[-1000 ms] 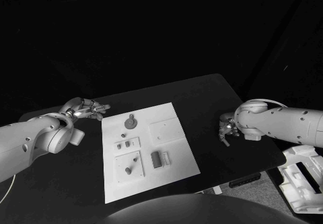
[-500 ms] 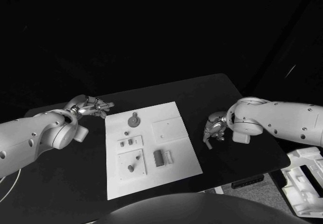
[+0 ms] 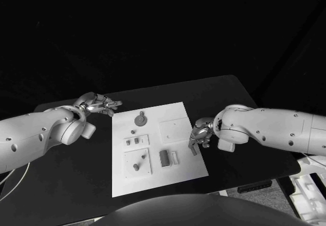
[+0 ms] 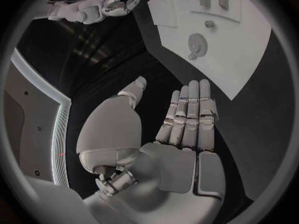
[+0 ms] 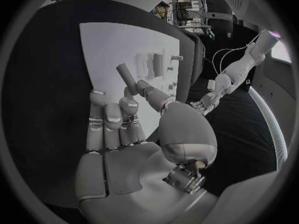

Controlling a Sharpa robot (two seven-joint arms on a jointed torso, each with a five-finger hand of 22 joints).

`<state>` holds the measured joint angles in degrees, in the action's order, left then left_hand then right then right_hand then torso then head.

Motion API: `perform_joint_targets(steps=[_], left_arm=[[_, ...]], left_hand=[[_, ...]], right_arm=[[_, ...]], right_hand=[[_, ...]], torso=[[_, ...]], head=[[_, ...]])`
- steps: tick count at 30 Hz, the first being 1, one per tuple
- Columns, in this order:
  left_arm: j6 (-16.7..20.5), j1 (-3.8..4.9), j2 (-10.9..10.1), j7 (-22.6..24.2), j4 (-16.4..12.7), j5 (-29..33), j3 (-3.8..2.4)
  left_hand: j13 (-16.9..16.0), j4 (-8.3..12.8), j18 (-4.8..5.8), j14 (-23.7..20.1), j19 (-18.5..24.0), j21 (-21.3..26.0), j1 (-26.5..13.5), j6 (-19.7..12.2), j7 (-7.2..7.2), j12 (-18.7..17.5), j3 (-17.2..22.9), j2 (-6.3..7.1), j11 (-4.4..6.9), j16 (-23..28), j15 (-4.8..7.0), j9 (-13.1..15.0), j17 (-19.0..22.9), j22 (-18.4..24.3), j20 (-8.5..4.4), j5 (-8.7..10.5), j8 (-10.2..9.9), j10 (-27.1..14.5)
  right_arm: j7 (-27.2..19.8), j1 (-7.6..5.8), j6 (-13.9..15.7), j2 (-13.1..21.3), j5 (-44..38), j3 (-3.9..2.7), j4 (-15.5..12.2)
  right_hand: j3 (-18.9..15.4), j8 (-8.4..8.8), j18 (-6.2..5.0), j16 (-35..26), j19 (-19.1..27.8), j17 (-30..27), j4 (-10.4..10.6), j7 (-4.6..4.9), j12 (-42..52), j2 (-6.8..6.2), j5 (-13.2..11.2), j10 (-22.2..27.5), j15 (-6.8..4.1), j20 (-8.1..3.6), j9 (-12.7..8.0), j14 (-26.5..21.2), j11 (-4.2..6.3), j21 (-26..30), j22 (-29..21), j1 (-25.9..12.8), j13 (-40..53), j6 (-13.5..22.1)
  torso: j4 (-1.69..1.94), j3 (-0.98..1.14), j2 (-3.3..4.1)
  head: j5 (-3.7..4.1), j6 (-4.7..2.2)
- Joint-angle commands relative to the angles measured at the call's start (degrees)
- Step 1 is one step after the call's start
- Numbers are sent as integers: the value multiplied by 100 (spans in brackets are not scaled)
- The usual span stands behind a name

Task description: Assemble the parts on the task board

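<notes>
White task board [image 3: 155,155], grey parts [image 3: 164,158], black table [image 3: 81,174]

Black table [image 3: 224,94]; dark surround; white foam block [image 3: 313,197] on floor.

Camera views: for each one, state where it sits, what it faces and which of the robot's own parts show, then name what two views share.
Head view: on the robot's head, looking down at the black table and task board; both arms reach in.
Left wrist view: behind the left hand, open, facing the board's edge.
Right wrist view: behind the right hand, closed on a grey part, over the board.
Shared: both wrist views show the task board and the opposite hand.
</notes>
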<state>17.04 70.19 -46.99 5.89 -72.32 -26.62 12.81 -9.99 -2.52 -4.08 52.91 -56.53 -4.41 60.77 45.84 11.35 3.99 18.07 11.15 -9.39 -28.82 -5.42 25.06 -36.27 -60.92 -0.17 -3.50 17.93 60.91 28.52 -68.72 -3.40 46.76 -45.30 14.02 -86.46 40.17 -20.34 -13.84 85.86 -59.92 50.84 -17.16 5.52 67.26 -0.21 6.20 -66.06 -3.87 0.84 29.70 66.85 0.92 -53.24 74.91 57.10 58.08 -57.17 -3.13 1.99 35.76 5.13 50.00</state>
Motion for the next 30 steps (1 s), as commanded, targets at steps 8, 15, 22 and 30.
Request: perform_joint_targets(steps=[8,15,22,30], left_arm=[[-79,8,1,-3,-39,-56,-4],[-83,9,4,-11,-35,-76,-4],[-89,9,0,-25,-51,-83,-4],[-80,15,-47,-46,-85,-84,-5]], left_hand=[[11,-66,-68,55,-33,32,70,-16,-23,10,-27,8,3,30,-7,-12,-9,6,1,20,6,5],[13,-128,-68,56,-31,35,112,-14,-24,11,-55,15,3,43,-8,-16,-19,10,1,20,5,5],[24,-703,-65,85,-27,35,569,-14,-26,25,-422,15,5,119,0,-44,-99,24,5,21,-4,26],[36,-1425,-59,111,-42,25,1203,7,-25,16,-1088,-74,4,193,-6,-67,-175,5,-3,22,3,14]], right_arm=[[71,245,559,-334,592,8,154],[82,281,855,-460,1175,9,193],[83,338,1012,-591,1509,11,254],[93,454,1043,-668,1665,17,299]], right_hand=[[-2,-55,-116,22,-4,-8,30,-3,24,20,-2,-6,30,-33,69,7,-15,-24,116,-33,-7,-45],[-1,-55,-116,21,-4,-9,30,-3,24,19,-2,-5,28,-33,68,7,-15,-24,115,-37,-7,-45],[-1,-56,-116,21,-4,-9,30,-3,25,18,-2,-5,26,-33,69,7,-15,-25,115,-41,-7,-46],[0,-57,-116,21,-4,-9,31,-3,25,22,-2,-5,25,-33,68,7,-15,-26,114,-46,-6,-47]], torso=[[-3,13,3],[-19,17,4],[-4,16,11],[0,17,11]], head=[[-149,0],[-169,0],[-176,0],[-229,0]])
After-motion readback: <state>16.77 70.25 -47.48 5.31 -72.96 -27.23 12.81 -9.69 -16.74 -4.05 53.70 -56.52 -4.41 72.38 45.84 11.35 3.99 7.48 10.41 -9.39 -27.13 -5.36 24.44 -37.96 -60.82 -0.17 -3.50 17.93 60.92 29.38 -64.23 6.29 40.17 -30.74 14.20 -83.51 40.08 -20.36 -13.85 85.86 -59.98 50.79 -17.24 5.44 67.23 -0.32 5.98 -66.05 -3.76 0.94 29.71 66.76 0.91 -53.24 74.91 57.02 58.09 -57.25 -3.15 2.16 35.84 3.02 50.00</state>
